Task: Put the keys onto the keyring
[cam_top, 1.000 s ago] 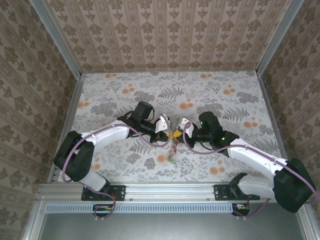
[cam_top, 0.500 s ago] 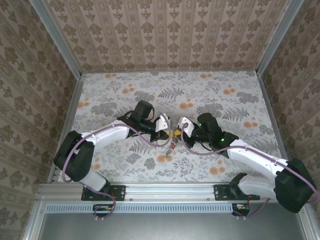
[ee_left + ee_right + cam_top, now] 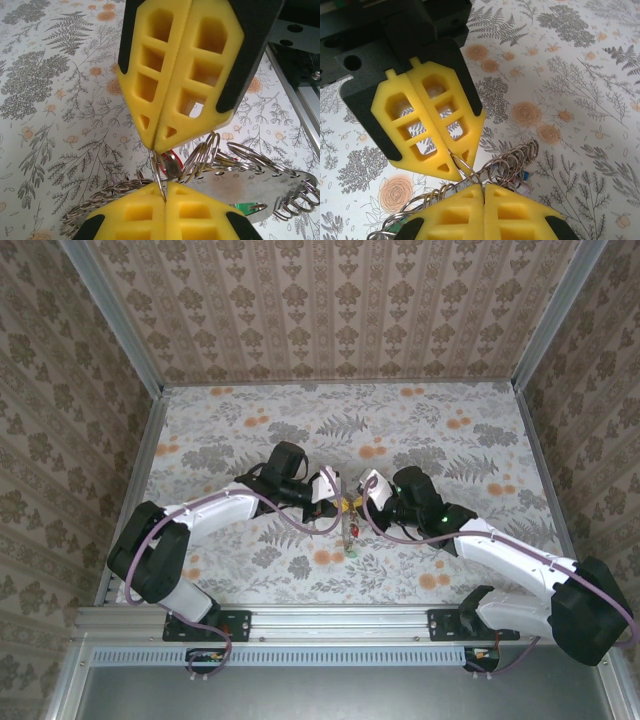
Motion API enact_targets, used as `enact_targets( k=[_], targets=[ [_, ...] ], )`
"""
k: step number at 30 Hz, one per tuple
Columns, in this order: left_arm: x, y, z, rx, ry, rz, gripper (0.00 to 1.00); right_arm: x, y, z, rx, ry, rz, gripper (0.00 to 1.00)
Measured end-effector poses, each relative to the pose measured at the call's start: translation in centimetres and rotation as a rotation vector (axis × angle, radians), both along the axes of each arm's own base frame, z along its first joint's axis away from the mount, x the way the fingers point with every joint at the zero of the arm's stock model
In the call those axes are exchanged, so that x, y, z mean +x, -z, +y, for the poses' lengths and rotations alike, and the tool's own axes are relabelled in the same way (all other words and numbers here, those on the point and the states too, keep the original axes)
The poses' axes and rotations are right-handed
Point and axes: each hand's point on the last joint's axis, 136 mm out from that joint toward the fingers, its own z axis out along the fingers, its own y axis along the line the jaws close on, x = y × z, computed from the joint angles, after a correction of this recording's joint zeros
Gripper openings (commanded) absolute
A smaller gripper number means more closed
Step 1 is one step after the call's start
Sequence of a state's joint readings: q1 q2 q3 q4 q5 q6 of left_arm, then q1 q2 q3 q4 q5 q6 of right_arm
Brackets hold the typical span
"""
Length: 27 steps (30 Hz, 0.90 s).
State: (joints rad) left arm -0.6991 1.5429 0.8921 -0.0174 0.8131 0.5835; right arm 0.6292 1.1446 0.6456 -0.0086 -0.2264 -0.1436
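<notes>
Clenched left gripper (image 3: 165,189) and right gripper (image 3: 156,144) pinch one thin wire loop of the keyring (image 3: 204,154), tips nearly touching, at centre of the overhead view. Against a second ago: right gripper has edged slightly right; dangling keys (image 3: 352,533) hang slightly further right. Both jaws fully closed on the wire, left from below, right from above in the left wrist view. Floral table (image 3: 450,430) beneath.
</notes>
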Motion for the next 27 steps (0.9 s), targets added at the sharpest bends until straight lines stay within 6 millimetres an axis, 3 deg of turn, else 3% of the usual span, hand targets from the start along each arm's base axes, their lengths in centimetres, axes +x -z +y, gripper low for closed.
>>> enact_targets(
  k=[18,27],
  targets=[
    [0.4,-0.1,-0.4,-0.052,-0.021,-0.029,0.03,-0.1,-1.6,0.0,0.026,0.034,-0.006,0.00],
    [0.2,-0.1,-0.5,-0.052,-0.021,-0.014,0.13,-0.3,-2.1,0.3,0.009,0.010,-0.020,0.00]
  ],
)
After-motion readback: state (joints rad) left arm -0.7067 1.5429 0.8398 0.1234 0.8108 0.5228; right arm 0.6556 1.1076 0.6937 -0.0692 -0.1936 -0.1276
